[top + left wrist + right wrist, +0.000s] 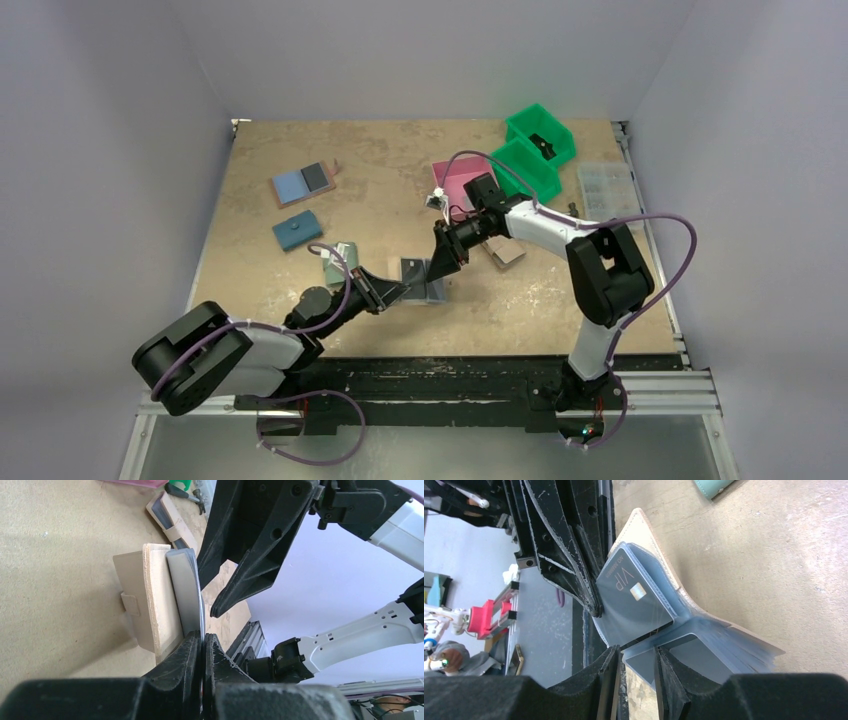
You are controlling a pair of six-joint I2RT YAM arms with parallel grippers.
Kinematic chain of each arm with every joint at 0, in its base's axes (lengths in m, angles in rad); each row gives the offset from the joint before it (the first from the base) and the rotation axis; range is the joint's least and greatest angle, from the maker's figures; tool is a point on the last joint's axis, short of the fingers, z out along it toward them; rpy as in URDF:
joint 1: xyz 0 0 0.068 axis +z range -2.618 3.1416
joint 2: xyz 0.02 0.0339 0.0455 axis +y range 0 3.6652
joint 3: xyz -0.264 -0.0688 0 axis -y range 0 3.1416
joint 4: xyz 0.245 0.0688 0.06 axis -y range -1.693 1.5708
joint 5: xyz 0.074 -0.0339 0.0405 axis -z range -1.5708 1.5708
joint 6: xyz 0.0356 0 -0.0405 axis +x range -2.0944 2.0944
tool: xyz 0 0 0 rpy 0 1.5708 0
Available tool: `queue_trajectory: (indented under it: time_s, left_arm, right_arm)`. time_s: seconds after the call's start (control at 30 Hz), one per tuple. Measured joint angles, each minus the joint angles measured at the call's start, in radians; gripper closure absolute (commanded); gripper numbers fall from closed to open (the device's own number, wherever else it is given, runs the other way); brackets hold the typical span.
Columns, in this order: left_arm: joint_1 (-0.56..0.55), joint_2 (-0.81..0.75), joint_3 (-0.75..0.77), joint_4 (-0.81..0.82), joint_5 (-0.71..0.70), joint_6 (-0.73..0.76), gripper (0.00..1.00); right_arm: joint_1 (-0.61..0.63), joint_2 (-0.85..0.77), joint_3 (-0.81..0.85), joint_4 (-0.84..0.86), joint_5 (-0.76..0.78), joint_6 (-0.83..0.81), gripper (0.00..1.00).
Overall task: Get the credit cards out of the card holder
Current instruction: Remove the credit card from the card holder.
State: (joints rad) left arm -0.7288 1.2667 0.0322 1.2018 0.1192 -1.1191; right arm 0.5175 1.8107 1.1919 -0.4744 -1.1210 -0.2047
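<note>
Right wrist, right gripper (638, 652): jaws stood apart, card holder (644, 530) sleeve between them.
Left gripper (203, 642): clamped shut on card holder edge.

The only print that can be read stands on a dark grey credit card (631, 592), which sits behind clear plastic in the open card holder (644, 530), seen from the right wrist. Large pale letters on the card's face spell "VIP", lying sideways in that view. Along the card's edge beside them runs a much smaller line that begins "NO", and the characters after it are too fine to make out. The other two views show no legible lettering.
</note>
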Motion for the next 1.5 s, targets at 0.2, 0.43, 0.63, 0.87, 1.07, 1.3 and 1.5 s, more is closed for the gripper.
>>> queue_trajectory:
  time_s: [0.2, 0.43, 0.63, 0.87, 1.07, 1.3, 1.5]
  left_arm:
    - [0.000, 0.047, -0.012, 0.082, 0.001, -0.021, 1.00]
    - [0.000, 0.070, -0.014, 0.145, 0.005, -0.026, 1.00]
    - [0.000, 0.077, -0.013, 0.161, 0.008, -0.026, 1.00]
    - [0.000, 0.126, -0.002, 0.206, 0.016, -0.042, 1.00]
    - [0.002, 0.202, 0.002, 0.250, 0.016, -0.060, 1.00]
    - [0.002, 0.269, 0.002, 0.282, 0.009, -0.077, 0.76]
    - [0.006, 0.357, 0.000, 0.279, 0.021, -0.095, 0.61]
  right_arm:
    - [-0.015, 0.000, -0.018, 0.042, -0.043, 0.062, 0.59]
    - [-0.015, 0.000, -0.032, 0.089, -0.101, 0.127, 0.55]
    - [-0.016, 0.000, -0.045, 0.130, -0.139, 0.186, 0.54]
    - [-0.021, 0.000, -0.072, 0.199, -0.183, 0.277, 0.57]
    - [-0.032, 0.002, -0.088, 0.228, -0.180, 0.321, 0.87]
    - [-0.040, 0.043, -0.092, 0.256, -0.175, 0.349, 1.00]
    - [-0.028, 0.069, -0.102, 0.269, -0.156, 0.357, 1.00]
